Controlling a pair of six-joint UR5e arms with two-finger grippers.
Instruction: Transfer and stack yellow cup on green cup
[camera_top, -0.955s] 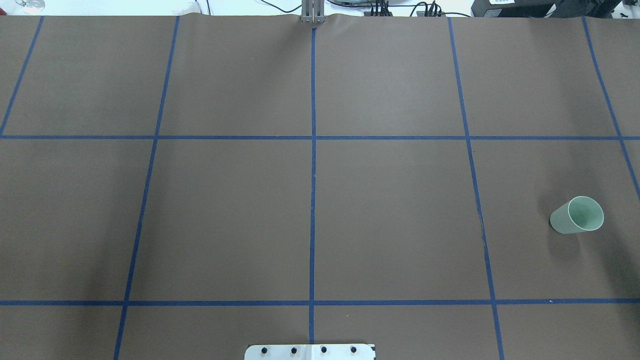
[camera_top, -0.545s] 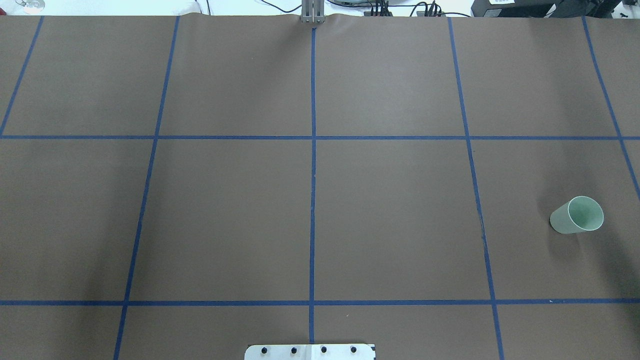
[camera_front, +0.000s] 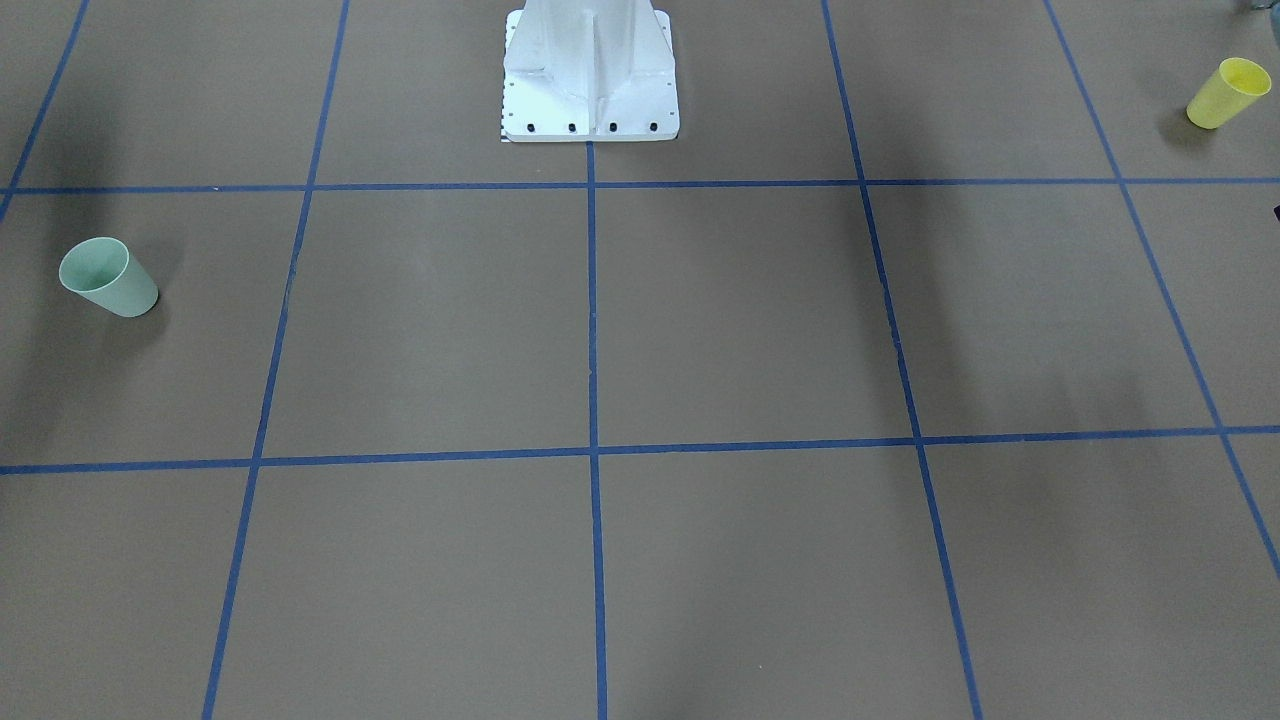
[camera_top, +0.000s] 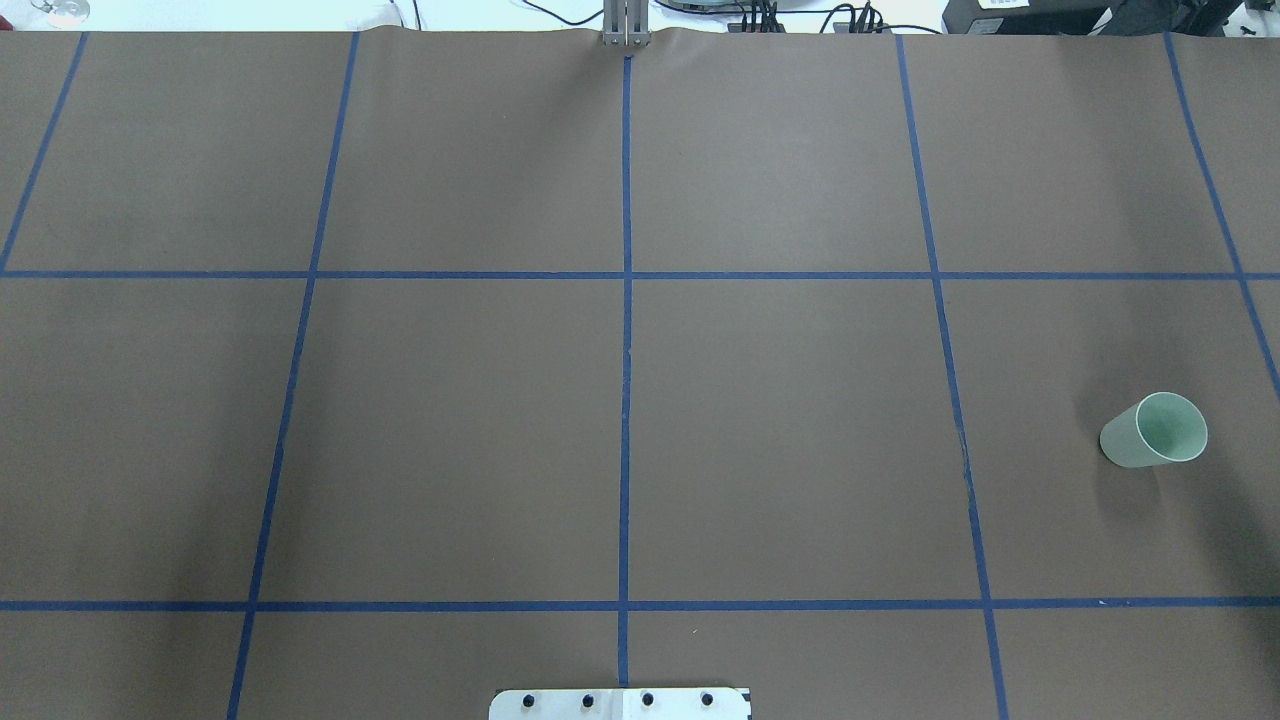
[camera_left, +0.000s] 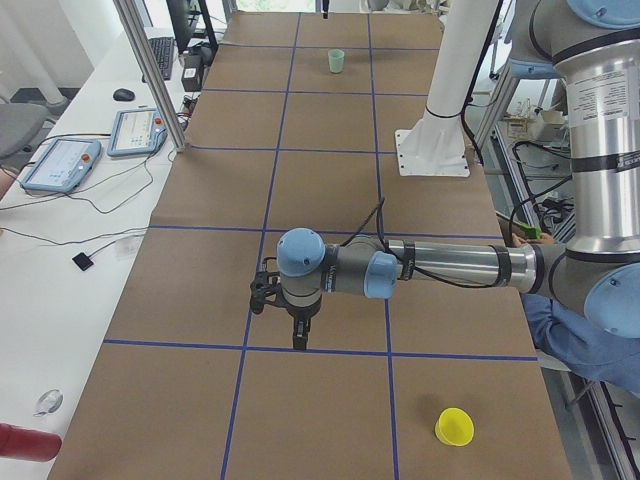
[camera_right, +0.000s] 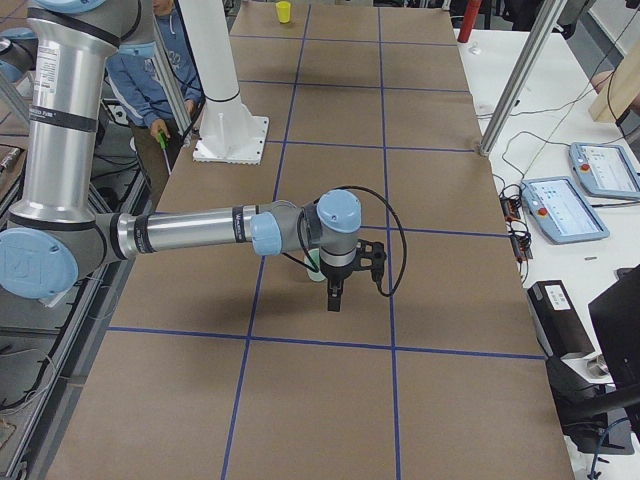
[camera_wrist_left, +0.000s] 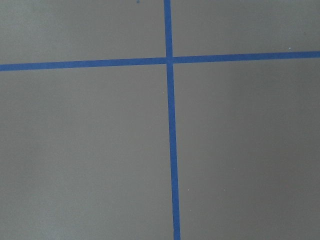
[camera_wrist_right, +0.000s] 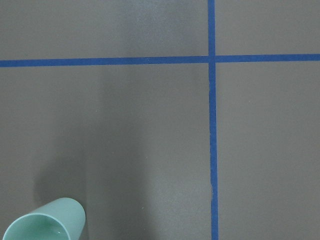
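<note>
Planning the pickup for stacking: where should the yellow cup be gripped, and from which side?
Probably the rim wall, from straight above, one finger inside: the yellow cup stands upright, mouth open, and tapers downward, so a side grip could slip.

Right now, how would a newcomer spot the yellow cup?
From the white robot base, go to the end of the table on the robot's left. The yellow cup stands alone there; the pale green cup is at the opposite end.

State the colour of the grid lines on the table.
Blue grid lines, clearest in the overhead exterior view.
</note>
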